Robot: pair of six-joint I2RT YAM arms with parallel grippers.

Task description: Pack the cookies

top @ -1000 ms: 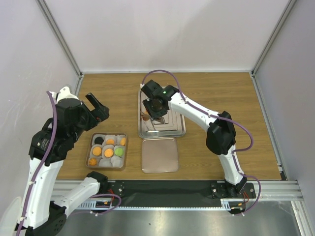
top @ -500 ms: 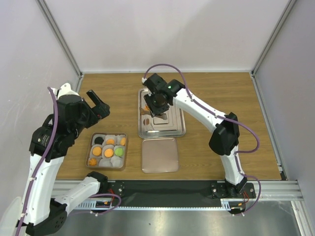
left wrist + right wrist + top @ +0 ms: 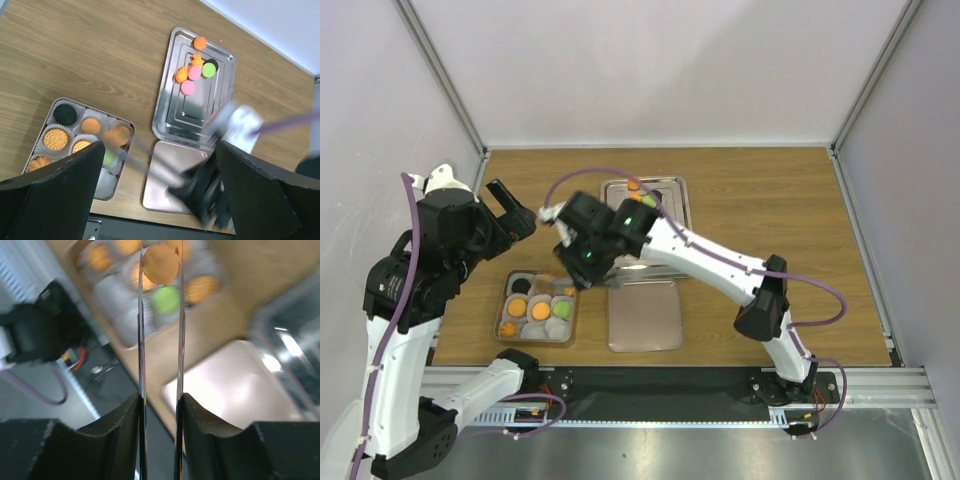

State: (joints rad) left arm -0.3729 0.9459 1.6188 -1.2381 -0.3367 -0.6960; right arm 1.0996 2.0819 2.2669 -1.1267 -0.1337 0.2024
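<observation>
right pincer (image 3: pixel 161 257) swung over box (image 3: pixel 574 322), gripping orange cookie (image 3: pixel 160 267).

Bright, even light from overhead, shadows pretty soft. Top view: right arm (image 3: pixel 610 235) is smeared with motion blur, and the left wrist view has the same streaking. Right wrist view: thin fingers (image 3: pixel 141 315) and orange cookie (image 3: pixel 161 262) sharp, background mushy, flat lid (image 3: pixel 215 390) blown out.
</observation>
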